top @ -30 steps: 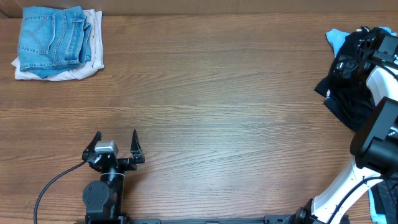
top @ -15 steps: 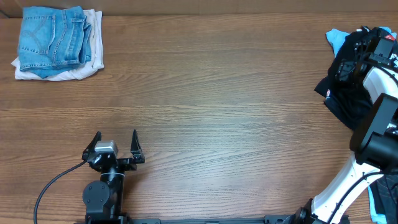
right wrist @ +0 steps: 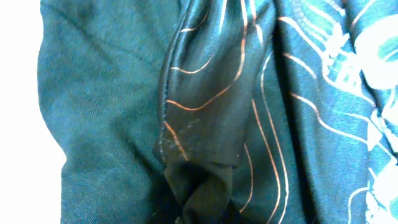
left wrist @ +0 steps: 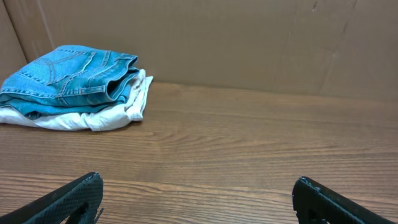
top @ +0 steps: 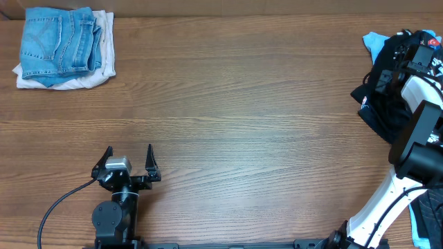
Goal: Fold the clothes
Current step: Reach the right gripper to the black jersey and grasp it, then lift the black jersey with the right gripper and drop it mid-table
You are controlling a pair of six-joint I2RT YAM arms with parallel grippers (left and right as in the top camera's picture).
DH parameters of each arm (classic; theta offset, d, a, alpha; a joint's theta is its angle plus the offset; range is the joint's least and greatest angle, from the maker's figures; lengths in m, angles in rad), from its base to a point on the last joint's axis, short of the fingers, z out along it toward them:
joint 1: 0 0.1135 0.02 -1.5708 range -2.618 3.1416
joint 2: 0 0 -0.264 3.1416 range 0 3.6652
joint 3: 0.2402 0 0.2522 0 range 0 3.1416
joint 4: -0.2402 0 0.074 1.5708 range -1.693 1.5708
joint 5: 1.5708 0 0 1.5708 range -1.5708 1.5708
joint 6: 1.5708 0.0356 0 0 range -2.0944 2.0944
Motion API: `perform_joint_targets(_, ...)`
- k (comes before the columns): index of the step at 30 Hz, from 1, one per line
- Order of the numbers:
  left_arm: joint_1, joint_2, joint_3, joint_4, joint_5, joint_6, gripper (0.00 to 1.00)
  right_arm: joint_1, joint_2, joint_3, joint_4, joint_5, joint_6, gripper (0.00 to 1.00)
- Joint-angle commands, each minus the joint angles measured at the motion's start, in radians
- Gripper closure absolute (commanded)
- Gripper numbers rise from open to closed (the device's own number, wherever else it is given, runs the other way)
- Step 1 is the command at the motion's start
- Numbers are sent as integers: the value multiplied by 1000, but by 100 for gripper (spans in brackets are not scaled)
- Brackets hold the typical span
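Note:
The clothes lie in a dark heap at the table's right edge: a black jersey with a light-blue garment showing at its far side. My right gripper is down in the top of this heap. In the right wrist view the jersey with thin contour lines fills the frame. A fold of it is gathered into a tight pinch at the bottom edge where the jaws are, and the fingers themselves are hidden. My left gripper stands open near the front left, far from the heap, with nothing between its fingers.
Folded blue jeans sit on a folded white garment at the back left corner, also visible as jeans in the left wrist view. A brown wall backs the table. A cable trails from the left arm.
My right gripper has closed into the top of the heap, and the cloth there has bunched slightly. The left arm has not moved.

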Motion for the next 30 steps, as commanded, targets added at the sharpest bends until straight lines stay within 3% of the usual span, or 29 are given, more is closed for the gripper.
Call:
perform_joint_targets(1, 7, -9, -4, 0, -3, 20, 0, -6, -69, 29, 29, 10, 79, 92)
perform_joint_targets(5, 7, -9, -4, 0, -3, 20, 0, -6, -127, 29, 40, -18, 97, 96)
perform_joint_targets(14, 7, -9, -4, 0, -3, 20, 0, -5, -210, 29, 23, -132, 126, 96)
perform_joint_targets(24, 7, -9, -4, 0, -3, 20, 0, 6, -372, 29, 31, -134, 167, 96)
perform_joint_targets(30, 7, -9, -4, 0, -3, 20, 0, 4, -395, 27, 2, -130, 167, 89)
